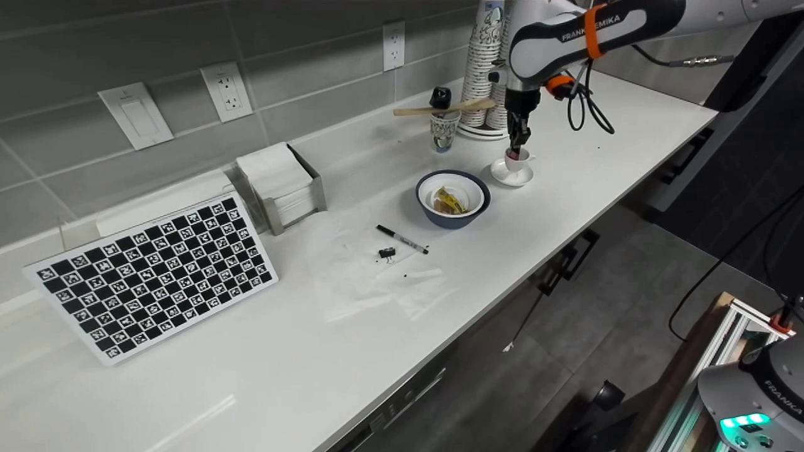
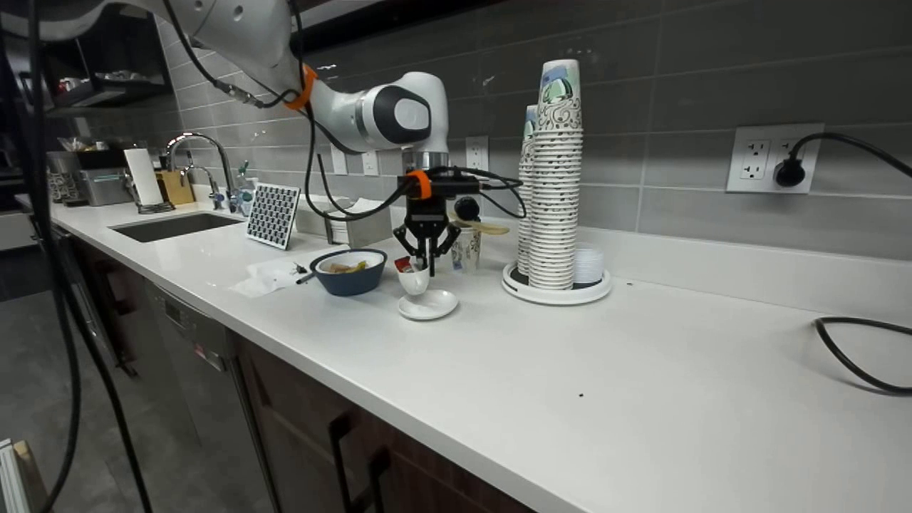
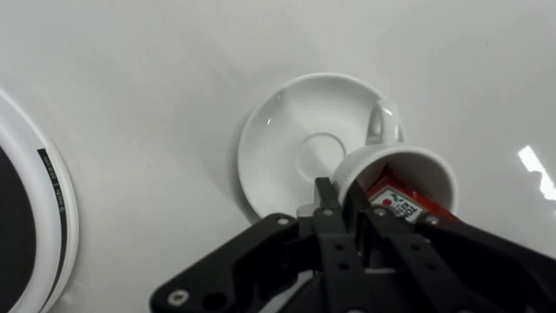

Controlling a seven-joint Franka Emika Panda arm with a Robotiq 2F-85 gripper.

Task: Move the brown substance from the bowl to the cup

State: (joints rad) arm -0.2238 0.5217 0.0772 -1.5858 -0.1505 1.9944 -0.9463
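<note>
Pinching w/ jaws of black two-finger gripper [image 3: 340,190]: wall of small white ceramic cup [image 3: 404,161] w/ red ketchup pkt [image 3: 399,201] inside, tilted over round white saucer [image 3: 284,143], contact unclear. Nearby, in round dark-blue, white-lined bowl [image 1: 451,222]: yellow-brown matter [image 1: 446,204]. Apparently cup-placing step, pre-transfer; next, prob.: level, seat on saucer, release.

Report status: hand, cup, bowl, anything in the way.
Hand shut on wall of tilted cup. Yellow-brown contents in bowl. Red packet inside cup, possible obstruction.

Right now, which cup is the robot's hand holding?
The small white teacup with a red packet inside: the hand pinches its rim. The patterned paper cups stand apart, ungripped.
</note>
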